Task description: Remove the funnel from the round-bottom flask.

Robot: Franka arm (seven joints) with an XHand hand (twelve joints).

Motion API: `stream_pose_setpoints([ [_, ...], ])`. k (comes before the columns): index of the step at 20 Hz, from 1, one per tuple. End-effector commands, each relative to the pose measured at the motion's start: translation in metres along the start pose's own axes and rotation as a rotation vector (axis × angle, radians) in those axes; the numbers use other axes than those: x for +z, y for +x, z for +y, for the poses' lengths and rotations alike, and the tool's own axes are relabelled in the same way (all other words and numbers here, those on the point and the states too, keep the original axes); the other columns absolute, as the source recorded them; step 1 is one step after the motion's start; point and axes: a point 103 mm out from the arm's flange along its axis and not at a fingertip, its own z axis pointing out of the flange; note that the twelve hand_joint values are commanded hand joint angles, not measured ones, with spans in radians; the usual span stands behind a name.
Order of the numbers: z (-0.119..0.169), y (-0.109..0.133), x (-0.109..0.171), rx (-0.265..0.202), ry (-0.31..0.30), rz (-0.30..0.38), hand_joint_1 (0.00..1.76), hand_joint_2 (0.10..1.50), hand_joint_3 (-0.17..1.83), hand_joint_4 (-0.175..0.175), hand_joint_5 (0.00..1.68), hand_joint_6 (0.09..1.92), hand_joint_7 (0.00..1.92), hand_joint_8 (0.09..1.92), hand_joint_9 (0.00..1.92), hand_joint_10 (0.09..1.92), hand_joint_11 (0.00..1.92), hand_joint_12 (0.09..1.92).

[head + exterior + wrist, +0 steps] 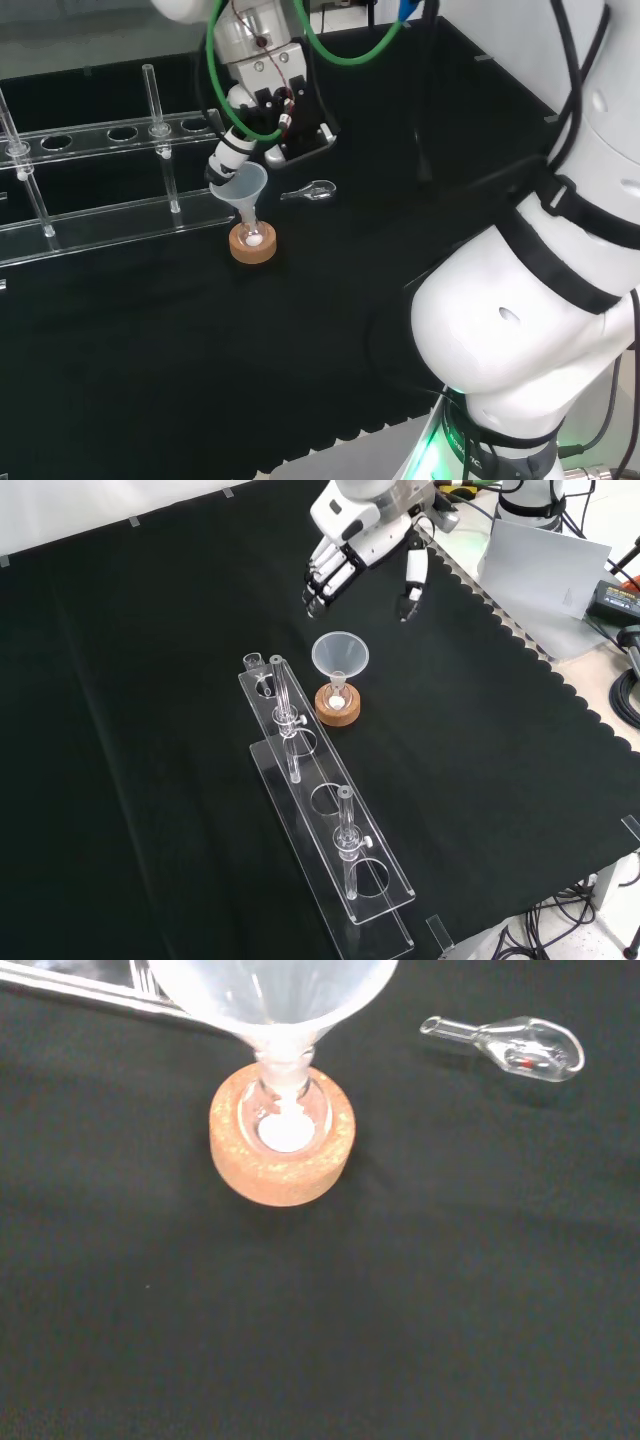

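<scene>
Nearest the wrist camera, the clear plastic funnel (270, 1000) sits in the small round-bottom glass flask (285, 1120) on its cork ring (280, 1165). Above it the robot hand (350, 550) hovers, fingers spread, empty: approach step. Next it likely must descend and pinch the rim.

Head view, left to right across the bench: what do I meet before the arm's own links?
Clear rack → hand over the funnel, which sits in the flask on its cork ring → small glass piece lying on the cloth.
</scene>
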Motion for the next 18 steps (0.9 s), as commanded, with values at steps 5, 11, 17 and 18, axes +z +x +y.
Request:
stream_pose_setpoints([
  [5, 0.02, 0.031, 0.006, -0.061, 0.035, -0.078, 0.47, 0.69, 0.25, -0.007, 0.07, 0.09, 0.0, 0.45, 0.11, 0.86, 0.35, 1.45],
  [11, 0.03, 0.036, 0.018, -0.069, 0.064, -0.098, 0.5, 0.69, 0.23, -0.01, 0.08, 0.09, 0.0, 0.5, 0.13, 0.87, 0.35, 1.45],
  [17, 0.038, 0.034, 0.028, -0.044, 0.088, -0.125, 0.54, 0.7, 0.21, -0.009, 0.05, 0.09, 0.0, 0.47, 0.08, 0.89, 0.35, 1.46],
  [18, 0.04, 0.033, 0.029, -0.04, 0.095, -0.128, 0.54, 0.7, 0.21, -0.009, 0.05, 0.09, 0.0, 0.53, 0.09, 0.89, 0.35, 1.46],
])
